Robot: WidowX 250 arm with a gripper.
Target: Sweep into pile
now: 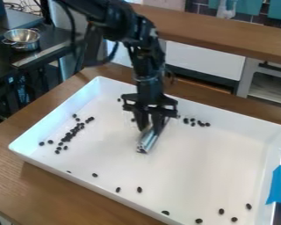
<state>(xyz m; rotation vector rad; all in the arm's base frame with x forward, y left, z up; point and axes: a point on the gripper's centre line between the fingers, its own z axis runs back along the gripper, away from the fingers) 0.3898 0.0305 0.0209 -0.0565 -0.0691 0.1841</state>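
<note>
The black gripper (151, 125) hangs over the upper middle of a white tray (219, 151), shut on a silvery, tube-like sweeping tool (147, 141) that slants down to the tray floor. Dark beans lie scattered in the tray. A loose line of beans (68, 135) runs along the left side, and a smaller group (192, 122) sits right of the gripper near the back wall. Several single beans (139, 190) are spread along the front side, some toward the right front corner. A bean or two lie close behind the gripper, partly hidden by it.
The tray's raised walls surround the work area on a wooden table (60, 189). Blue tape (279, 186) is at the tray's right edge. A metal colander (22, 38) stands on a dark surface at the upper left. A wooden counter (219, 37) runs behind.
</note>
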